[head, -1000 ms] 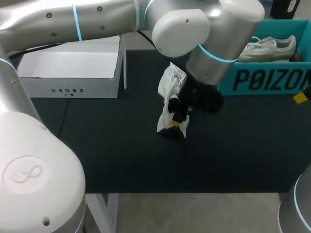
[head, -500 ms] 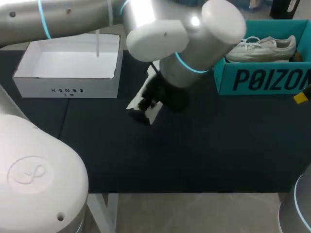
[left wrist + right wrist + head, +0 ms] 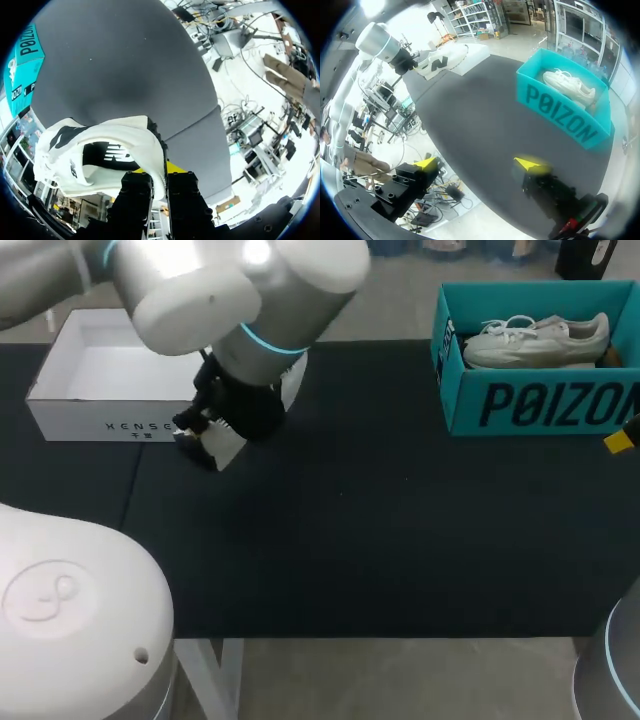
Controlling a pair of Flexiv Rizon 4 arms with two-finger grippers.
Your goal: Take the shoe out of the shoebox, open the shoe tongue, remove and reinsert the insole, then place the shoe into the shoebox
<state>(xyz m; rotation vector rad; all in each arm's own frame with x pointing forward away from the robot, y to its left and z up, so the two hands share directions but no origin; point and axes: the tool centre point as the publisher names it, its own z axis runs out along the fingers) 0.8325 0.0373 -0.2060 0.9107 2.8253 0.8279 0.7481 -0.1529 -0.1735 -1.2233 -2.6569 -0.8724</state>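
While the left gripper (image 3: pixel 161 176) is pinching the white shoe (image 3: pixel 100 155), its two fingers grip the rim of the shoe's opening, one finger inside and one outside. The shoe is held in the air above the far left part of the counter (image 3: pixel 400 520). It sits just beside the front right corner of the white shoebox (image 3: pixel 80 420). The shoebox stands open at the counter's far left corner.

At the far right corner stands a teal box (image 3: pixel 520 405), also open. A second shoe (image 3: pixel 540 340) lies inside it on its side.

The right gripper (image 3: pixel 477 164) is near the counter's right edge, well apart from the left arm. Its two yellow-tipped fingers are spread wide, with the counter's edge and the cluttered floor beyond it showing between them.
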